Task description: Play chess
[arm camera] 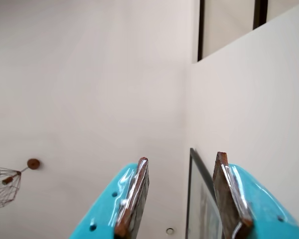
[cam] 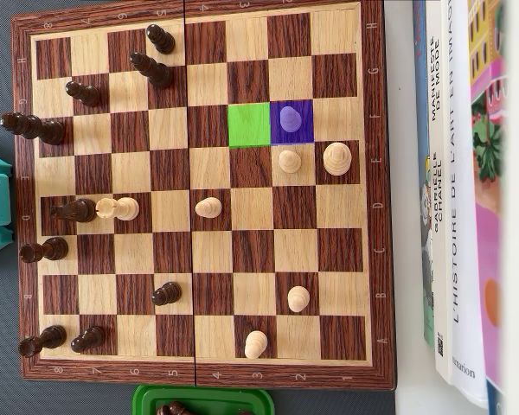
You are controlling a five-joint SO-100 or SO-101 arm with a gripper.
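Gripper [arm camera: 182, 196] open and empty, aimed up at wall and ceiling in the wrist view. Highlighted pawn [cam: 290, 118] on the purple square [cam: 303, 131], upper centre of the overhead view; green square [cam: 248, 124] directly left. Descend vertically, avoid the neighbouring pawn [cam: 289, 161] just below.

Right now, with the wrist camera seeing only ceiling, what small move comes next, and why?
Probably tilt the open, empty gripper down toward the chessboard. The pawn on the purple square sits beside the green square, seemingly marking the move.
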